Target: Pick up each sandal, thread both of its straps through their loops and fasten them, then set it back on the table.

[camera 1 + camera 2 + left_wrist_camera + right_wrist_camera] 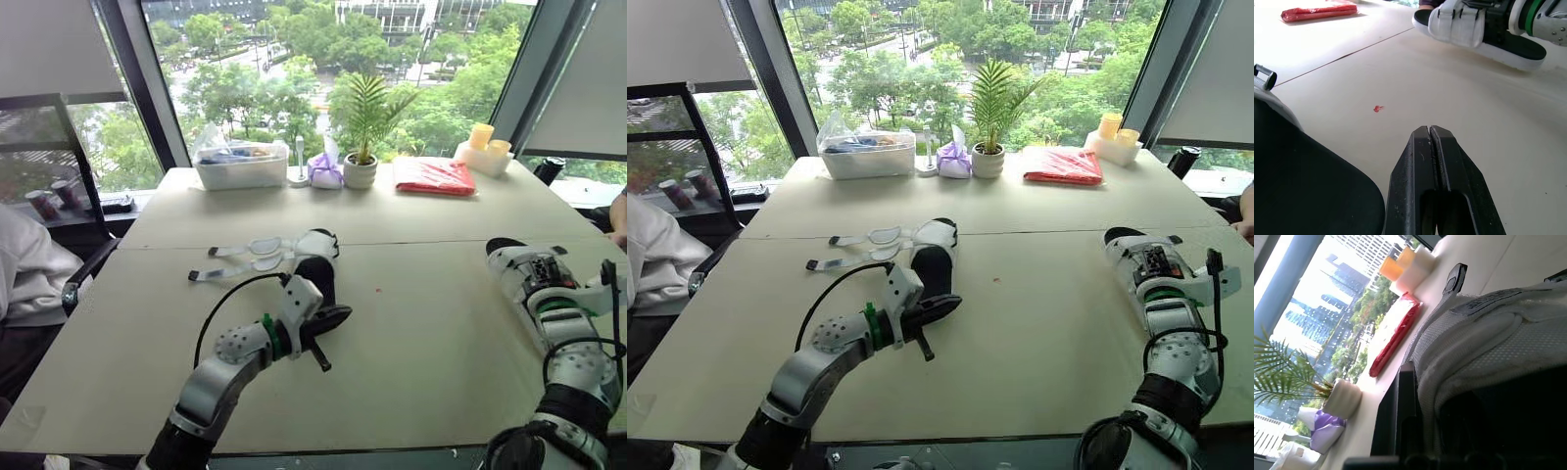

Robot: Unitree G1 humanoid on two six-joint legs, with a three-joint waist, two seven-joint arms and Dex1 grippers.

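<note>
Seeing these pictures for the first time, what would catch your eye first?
Mid-table lies an open sandal, its two white straps splayed loose toward the robot's left, with the shut left gripper just in front of it. At the table's right side sits a second sandal, its straps closed across it. A potted palm stands at the far edge by the window.

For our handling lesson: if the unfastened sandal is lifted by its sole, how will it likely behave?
The sandal has white straps lying flat and splayed on the table, so they'd probably dangle limply. Its black sole looks thick, so likely stays fairly stiff.
</note>
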